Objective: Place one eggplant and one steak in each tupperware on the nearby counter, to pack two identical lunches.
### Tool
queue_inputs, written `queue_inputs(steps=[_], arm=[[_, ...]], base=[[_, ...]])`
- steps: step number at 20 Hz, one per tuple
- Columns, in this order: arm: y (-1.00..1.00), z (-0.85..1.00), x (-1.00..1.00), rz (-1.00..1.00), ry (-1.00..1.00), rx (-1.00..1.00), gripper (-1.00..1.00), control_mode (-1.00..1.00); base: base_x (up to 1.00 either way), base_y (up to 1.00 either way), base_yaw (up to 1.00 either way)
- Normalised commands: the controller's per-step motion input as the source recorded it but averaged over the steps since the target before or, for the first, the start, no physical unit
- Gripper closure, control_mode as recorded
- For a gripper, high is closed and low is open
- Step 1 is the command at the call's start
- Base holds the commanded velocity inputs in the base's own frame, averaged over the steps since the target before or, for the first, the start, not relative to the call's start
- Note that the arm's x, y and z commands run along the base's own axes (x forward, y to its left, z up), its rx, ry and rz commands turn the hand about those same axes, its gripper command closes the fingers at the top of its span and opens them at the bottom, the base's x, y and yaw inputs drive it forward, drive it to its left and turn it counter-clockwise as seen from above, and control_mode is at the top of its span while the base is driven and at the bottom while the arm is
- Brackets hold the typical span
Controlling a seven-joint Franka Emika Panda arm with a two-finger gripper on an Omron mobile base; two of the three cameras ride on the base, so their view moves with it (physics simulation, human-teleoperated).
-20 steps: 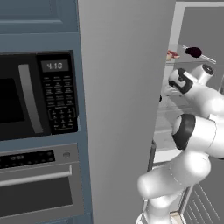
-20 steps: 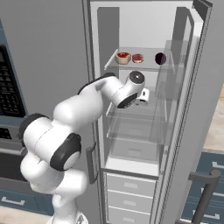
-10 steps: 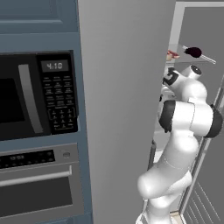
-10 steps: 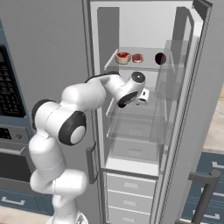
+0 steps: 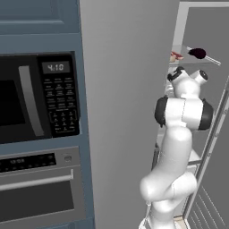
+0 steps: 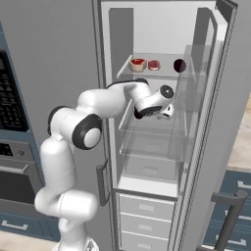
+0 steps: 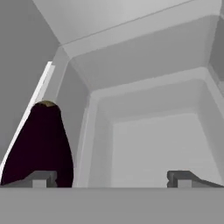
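On the fridge's upper glass shelf (image 6: 147, 73) lie two red steaks (image 6: 138, 64) (image 6: 154, 64) and, to their right, a very dark purple eggplant (image 6: 179, 65). The left base view has a steak (image 5: 175, 56) and the eggplant (image 5: 197, 53) on the same shelf. My gripper (image 6: 167, 111) is inside the fridge, just below that shelf, under the gap between steaks and eggplant. In the hand view the gripper (image 7: 111, 179) is open and empty, and a second eggplant, on the glass shelf below, looms beyond the left fingertip (image 7: 40, 178). The tupperware is out of view.
The open fridge door (image 6: 211, 122) stands close on the right of my hand. Lower glass shelves (image 6: 147, 147) and drawers (image 6: 147, 215) sit beneath it. A microwave (image 5: 36, 98) and oven (image 5: 40, 188) are to the left. The beige counter (image 6: 243, 142) over blue cabinets is at far right.
The arm has straightened upward and its elbow has swung toward the fridge. The hand has shifted slightly right and deeper under the shelf. The food has not moved.
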Motion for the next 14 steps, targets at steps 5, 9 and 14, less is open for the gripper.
queue_inputs(steps=[5,9,14], arm=[[-0.07,-0.11,0.37,-0.03,0.01,0.08,-1.00,-1.00],[0.14,-0.12,0.74,-0.05,0.03,0.20,-1.00,-1.00],[0.14,0.52,-0.50,0.13,-0.13,0.07,-1.00,-1.00]], base=[[0.00,0.00,0.00],[0.00,0.00,0.00],[0.00,0.00,0.00]])
